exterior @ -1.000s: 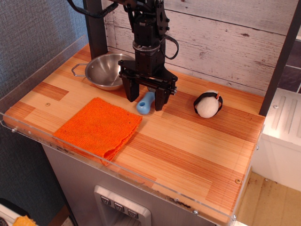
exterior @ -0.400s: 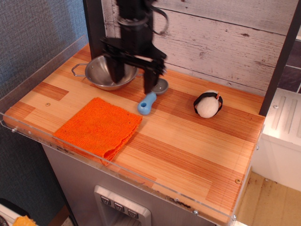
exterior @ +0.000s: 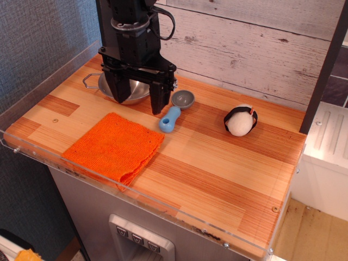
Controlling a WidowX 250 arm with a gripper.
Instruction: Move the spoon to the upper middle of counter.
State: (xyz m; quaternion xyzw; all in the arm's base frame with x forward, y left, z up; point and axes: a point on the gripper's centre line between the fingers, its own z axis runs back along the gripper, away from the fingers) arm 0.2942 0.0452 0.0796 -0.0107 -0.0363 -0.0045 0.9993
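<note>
Shifted left since the earlier frames: gripper (exterior: 136,93), formerly straddling the spoon, now over the steel bowl (exterior: 136,91) at the rear left of the counter (exterior: 217,163). Fingers spread wide, nothing between them; left finger in front of the bowl's interior, right finger (exterior: 158,98) down at the bowl's right rim. No contact with the spoon.

Spoon (exterior: 174,112) lying free on the counter, unchanged in position from a second ago. Grey round bowl end toward the back wall, light-blue handle pointing toward the front edge and slightly left. Located in the rear middle of the counter, just right of the steel bowl, apart from the right finger.

Orange knitted cloth (exterior: 114,147) flat at front left, its rear right corner near the tip of the spoon handle; touching or not, cannot tell. White and black plush toy (exterior: 240,120) at rear right, well apart from the spoon. Clear acrylic rail (exterior: 163,209) along the front edge.
</note>
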